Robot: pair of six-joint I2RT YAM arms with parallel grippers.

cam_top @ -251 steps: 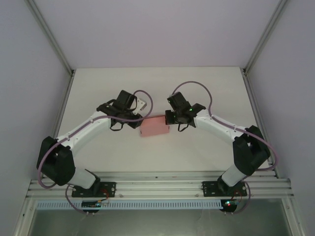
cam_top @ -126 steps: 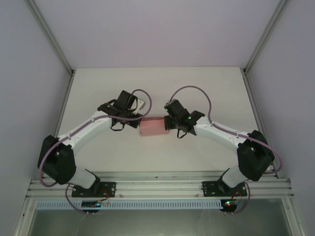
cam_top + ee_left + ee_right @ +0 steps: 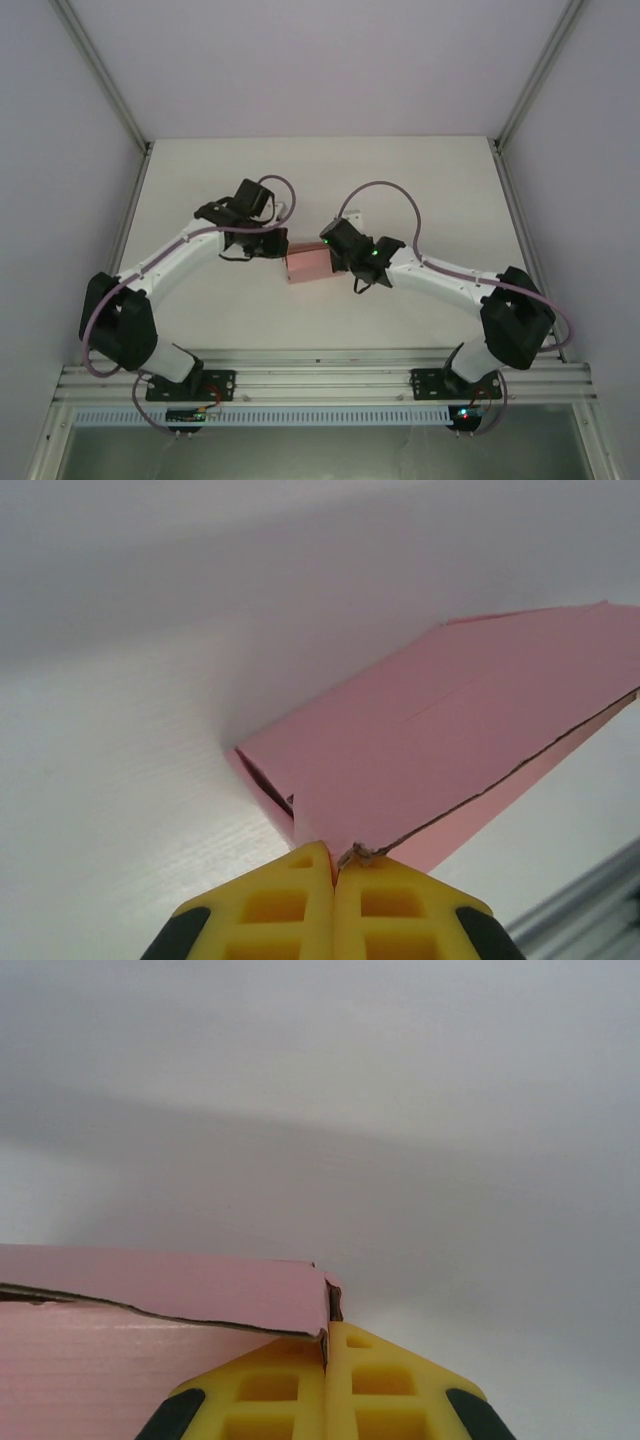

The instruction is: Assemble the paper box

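Observation:
The paper box (image 3: 308,266) is a small pale-pink card box on the white table, between my two arms. My left gripper (image 3: 283,247) is at its left end, shut on the card. In the left wrist view the yellow fingers (image 3: 290,905) pinch a corner of a pink panel (image 3: 430,740) at my left gripper (image 3: 334,852); a dark gap shows where flaps meet. My right gripper (image 3: 332,248) is at the box's right end. Seen from the right wrist, my right gripper (image 3: 328,1332) is shut on the edge of a pink wall (image 3: 150,1290).
The white table (image 3: 200,180) has bare room behind and beside the box. Enclosure walls with metal posts (image 3: 100,70) rise on both sides. An aluminium rail (image 3: 320,380) carrying the arm bases runs along the near edge.
My left gripper has shut on the box's left end. My right gripper has moved slightly nearer, and the box has stayed about where it was.

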